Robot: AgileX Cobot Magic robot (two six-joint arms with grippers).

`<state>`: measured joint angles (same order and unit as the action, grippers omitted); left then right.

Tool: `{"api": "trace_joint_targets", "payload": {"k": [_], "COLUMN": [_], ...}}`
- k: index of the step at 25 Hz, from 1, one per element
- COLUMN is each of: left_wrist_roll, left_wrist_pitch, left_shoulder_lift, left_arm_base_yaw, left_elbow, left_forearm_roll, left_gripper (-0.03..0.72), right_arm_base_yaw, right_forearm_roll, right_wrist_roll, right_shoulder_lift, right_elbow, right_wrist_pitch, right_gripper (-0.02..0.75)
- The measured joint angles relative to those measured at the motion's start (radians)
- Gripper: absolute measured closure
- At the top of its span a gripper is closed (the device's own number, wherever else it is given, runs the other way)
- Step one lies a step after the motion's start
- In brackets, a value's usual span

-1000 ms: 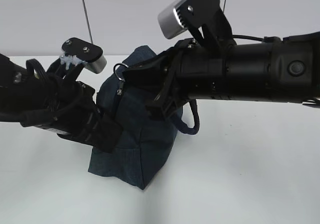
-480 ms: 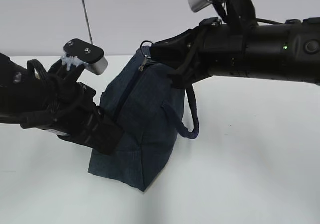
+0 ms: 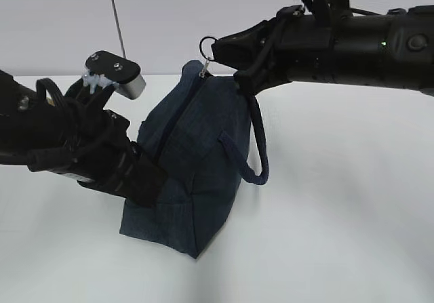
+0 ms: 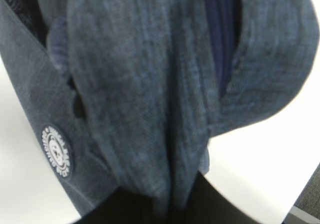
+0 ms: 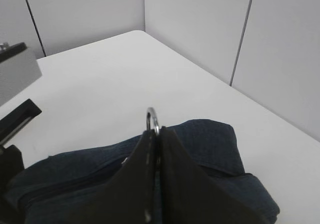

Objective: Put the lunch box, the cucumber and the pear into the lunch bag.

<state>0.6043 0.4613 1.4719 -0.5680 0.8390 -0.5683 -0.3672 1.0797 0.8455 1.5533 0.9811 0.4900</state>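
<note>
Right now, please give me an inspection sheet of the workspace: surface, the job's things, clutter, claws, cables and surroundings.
Surface: white table, bare where it shows.
Job's things: navy lunch bag stands on the table, zipper along its top looks closed; silver ring pull at the far end; one loop handle hangs at the side. Lunch box, cucumber and pear: nothing seen.
Clutter: nothing seen.
Claws: left claw shut on the lunch bag's near-end fabric; right claw shut on the ring pull.
Cables: thin line hangs behind the left arm; black cable loops on the left arm.
Surroundings: plain pale wall panels behind the table.
</note>
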Motion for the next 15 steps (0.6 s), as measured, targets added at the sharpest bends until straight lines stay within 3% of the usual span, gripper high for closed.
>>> {"api": "trace_joint_targets", "payload": {"k": [15], "left_wrist_roll": [0.000], "left_wrist_pitch": [0.064], "left_shoulder_lift": [-0.040], "left_arm_base_yaw": [0.000], "left_elbow": [0.000], "left_forearm_roll": [0.008], "left_gripper": [0.682], "right_arm_base_yaw": [0.158], "right_forearm_roll": [-0.009], "right_wrist_roll": [0.000], "right_shoulder_lift": [0.101], "right_elbow": [0.046], "right_wrist_pitch": [0.062], "right_gripper": [0.738]}}
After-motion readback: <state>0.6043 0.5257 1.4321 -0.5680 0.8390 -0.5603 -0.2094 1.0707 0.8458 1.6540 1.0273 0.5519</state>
